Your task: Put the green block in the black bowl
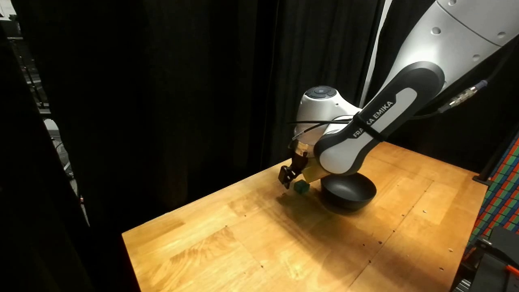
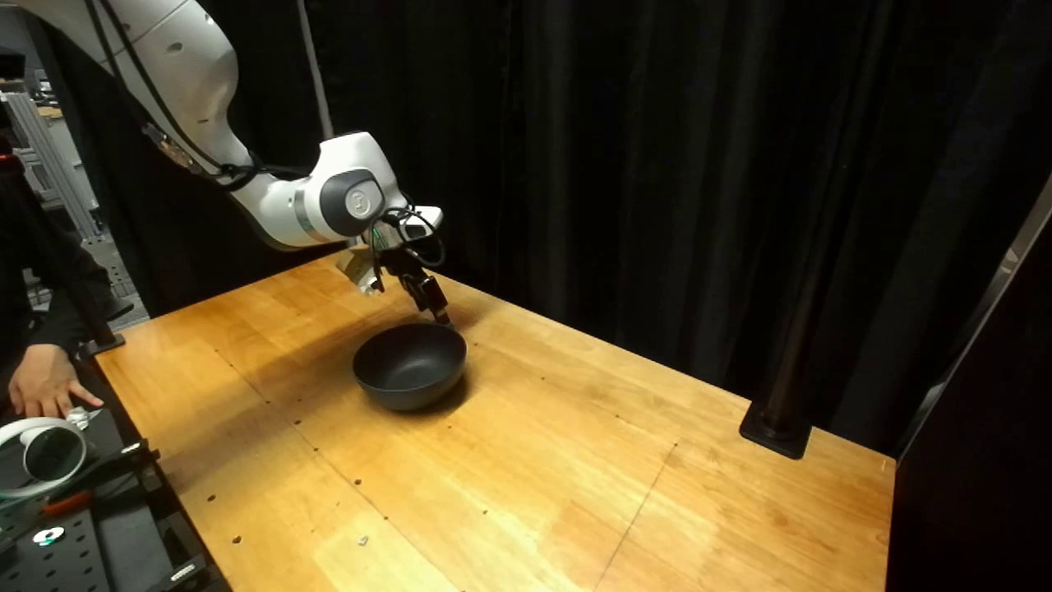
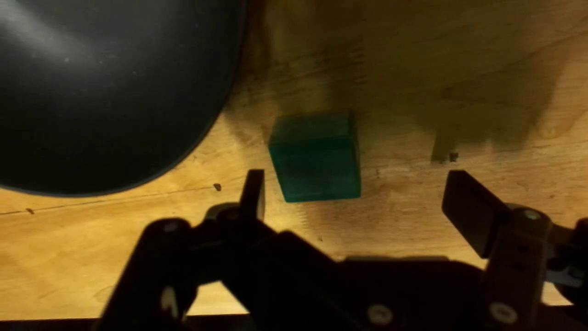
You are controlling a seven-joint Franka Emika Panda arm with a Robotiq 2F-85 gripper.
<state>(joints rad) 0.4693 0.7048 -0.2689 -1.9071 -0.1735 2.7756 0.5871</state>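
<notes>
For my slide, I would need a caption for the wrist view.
Open claw near the green block, which rests on the wooden table beside the black bowl.

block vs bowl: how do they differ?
Shape: the block is a cube with flat faces; the bowl is round and hollow.
Colour: the block is dark green, the bowl matte black.
Size: the block is small, the bowl far wider.
Shared: both sit on the table, and neither is held; the end effector is open.
</notes>
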